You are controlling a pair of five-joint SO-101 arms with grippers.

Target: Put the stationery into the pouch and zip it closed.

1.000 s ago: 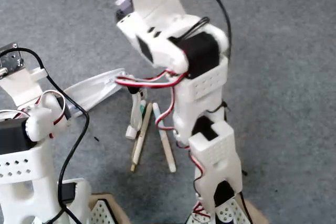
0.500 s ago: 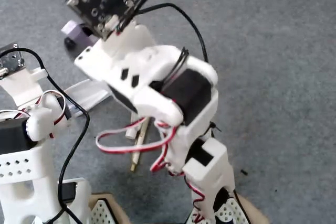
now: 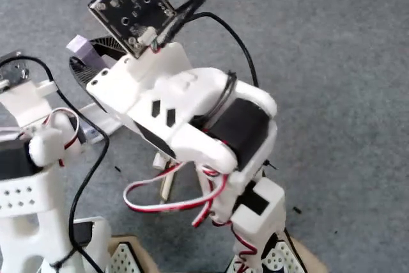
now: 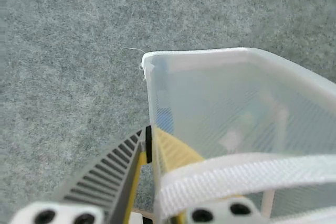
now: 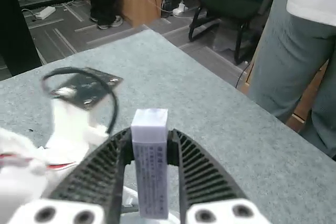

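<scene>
The right gripper (image 5: 150,139) is clenched on the eraser (image 5: 149,177), raised in the upper left of the high view; the left gripper (image 4: 148,139), at the left edge of that frame, grips the rim of the translucent pouch (image 4: 236,103). A pencil (image 3: 167,185) lies on the grey table (image 3: 332,62) at lower centre, partly hidden under the right arm.
</scene>
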